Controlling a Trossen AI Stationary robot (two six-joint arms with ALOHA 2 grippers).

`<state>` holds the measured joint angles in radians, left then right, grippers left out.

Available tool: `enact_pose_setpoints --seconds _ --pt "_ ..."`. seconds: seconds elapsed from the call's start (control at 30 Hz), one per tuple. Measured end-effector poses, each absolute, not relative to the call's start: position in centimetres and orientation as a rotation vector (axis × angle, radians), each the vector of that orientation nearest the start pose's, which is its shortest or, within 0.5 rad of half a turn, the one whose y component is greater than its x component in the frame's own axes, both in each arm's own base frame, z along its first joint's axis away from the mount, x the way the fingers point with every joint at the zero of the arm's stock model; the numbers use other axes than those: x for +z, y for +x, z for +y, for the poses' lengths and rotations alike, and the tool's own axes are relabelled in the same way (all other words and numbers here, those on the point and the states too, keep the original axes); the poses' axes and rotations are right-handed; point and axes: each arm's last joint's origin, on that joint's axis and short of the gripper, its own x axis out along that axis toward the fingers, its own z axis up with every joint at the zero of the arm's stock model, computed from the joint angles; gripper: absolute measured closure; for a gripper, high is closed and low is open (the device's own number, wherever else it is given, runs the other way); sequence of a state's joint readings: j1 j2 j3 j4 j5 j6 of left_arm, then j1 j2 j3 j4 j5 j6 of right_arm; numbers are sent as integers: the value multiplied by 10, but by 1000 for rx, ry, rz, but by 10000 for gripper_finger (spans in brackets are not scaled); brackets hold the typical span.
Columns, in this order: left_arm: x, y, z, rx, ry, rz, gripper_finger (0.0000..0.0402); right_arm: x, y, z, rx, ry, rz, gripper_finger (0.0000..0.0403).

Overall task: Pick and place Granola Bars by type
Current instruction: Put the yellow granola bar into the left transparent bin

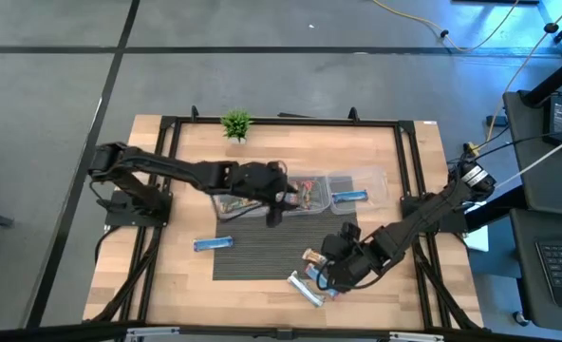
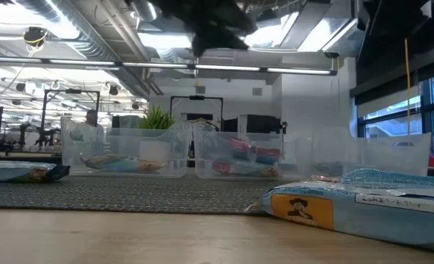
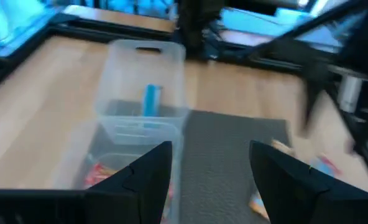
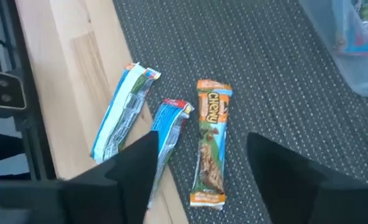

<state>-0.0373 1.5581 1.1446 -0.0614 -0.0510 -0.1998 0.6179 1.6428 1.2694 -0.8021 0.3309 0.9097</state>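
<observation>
Below right gripper (image 4: 199,162), fingers spread: brown bar (image 4: 211,142) between them, blue bar (image 4: 168,130) beside. Left gripper (image 3: 210,168) spread, empty.

A mat (image 1: 262,249) lies on the tabletop (image 1: 167,266), with three bins (image 1: 305,195) in a row along its far edge and a plant (image 1: 235,123) behind them. One bar (image 1: 213,244) lies just left of the mat. Near the front right, three bars (image 4: 171,137) lie side by side, under the right hand (image 1: 330,268). The left hand (image 1: 283,198) hangs over what seems the middle bin.
</observation>
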Motion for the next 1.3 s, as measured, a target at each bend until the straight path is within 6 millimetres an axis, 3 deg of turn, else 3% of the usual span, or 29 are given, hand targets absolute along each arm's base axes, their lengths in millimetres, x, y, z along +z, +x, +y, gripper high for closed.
enact_pose_setpoints --seconds 0.23,0.5,0.77,0.97,1.3 --pt "292 325 -49 56 -202 544 194 237 271 186 -255 205 1034 97" --pt "288 318 -82 -6 -242 583 194 187 285 194 -305 119 1180 95" --pt "289 314 -96 -39 -263 587 194 152 295 191 -314 161 1345 97" --pt "288 313 -101 -29 -251 585 194 143 301 187 -298 199 1395 139" --pt "288 311 -104 -78 -280 603 197 143 306 179 -306 250 1422 262"
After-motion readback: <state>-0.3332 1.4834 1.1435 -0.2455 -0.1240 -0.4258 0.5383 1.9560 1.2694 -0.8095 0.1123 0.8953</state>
